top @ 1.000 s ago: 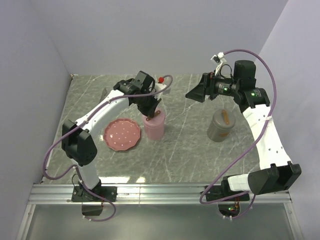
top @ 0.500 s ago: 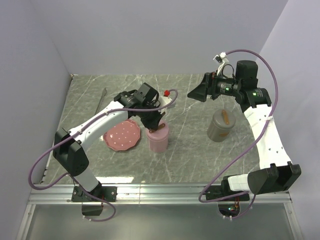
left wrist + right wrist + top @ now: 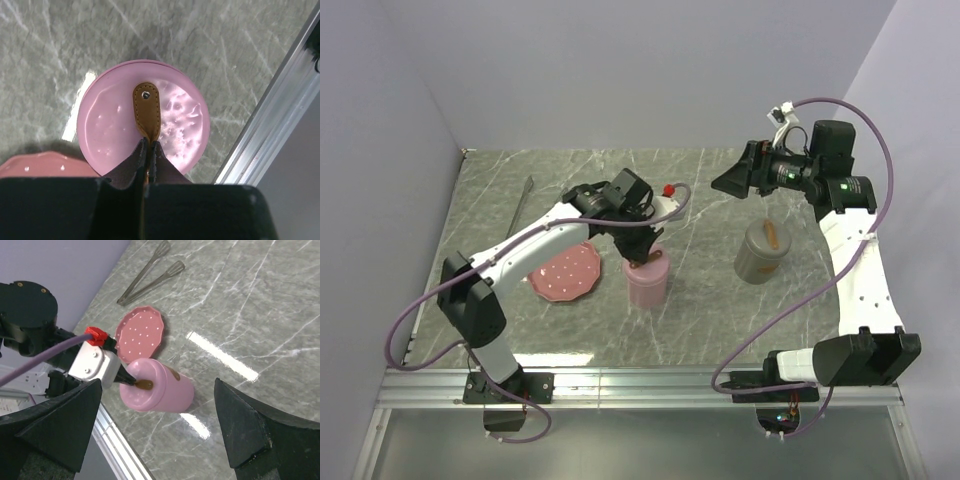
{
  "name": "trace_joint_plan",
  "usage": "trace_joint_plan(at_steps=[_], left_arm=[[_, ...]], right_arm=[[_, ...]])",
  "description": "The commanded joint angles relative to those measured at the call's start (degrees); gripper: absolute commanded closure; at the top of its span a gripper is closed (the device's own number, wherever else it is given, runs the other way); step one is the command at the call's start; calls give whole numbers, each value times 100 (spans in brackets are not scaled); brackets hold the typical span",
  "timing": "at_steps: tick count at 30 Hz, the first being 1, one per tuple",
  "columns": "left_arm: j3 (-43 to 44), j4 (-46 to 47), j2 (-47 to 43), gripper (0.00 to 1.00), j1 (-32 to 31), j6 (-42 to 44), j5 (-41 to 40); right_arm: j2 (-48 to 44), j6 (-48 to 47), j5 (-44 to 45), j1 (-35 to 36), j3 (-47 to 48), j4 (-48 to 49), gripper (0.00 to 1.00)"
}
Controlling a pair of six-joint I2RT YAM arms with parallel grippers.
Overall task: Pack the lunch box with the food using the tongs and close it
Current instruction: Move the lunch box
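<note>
Just short of the middle of the table (image 3: 700, 300), your left gripper (image 3: 641, 262) is pressed together on the brown strap (image 3: 146, 107) of the pink box (image 3: 648, 287), its arm reaching in from 8 o'clock. In the left wrist view the strap is riveted near the middle of the round lid (image 3: 110, 135). It runs back between the two fingertips, which pinch it with no gap showing. The lid sits on the box. You cannot tell whether the box's base touches the table.

The plate (image 3: 565, 271) lies just beside the box at 9 o'clock, dotted face up. The tongs (image 3: 525, 197) lie flat at 10 o'clock from the box, near the table's left edge and well apart from both grippers. In the right wrist view their two arms are joined at one end and splayed at the other.

At 3 o'clock from the pink box stands the grey pot (image 3: 760, 252), with a brown tab (image 3: 772, 234) on its top. Your right gripper (image 3: 730, 181) hangs in the air at 11 o'clock from that pot, its fingers (image 3: 60, 425) spread wide and holding nothing.
</note>
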Motion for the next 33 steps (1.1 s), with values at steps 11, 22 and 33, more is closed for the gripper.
trace_joint_plan(at_steps=[11, 22, 33], left_arm=[[951, 240, 1313, 96, -830, -591, 55], [1829, 751, 2042, 95, -1630, -1198, -51], [2937, 839, 3088, 93, -2088, -1383, -587]], right_arm=[[-290, 94, -316, -1235, 268, -23, 0], [-764, 691, -720, -2396, 13, 329, 0], [-1134, 885, -817, -2598, 302, 391, 0]])
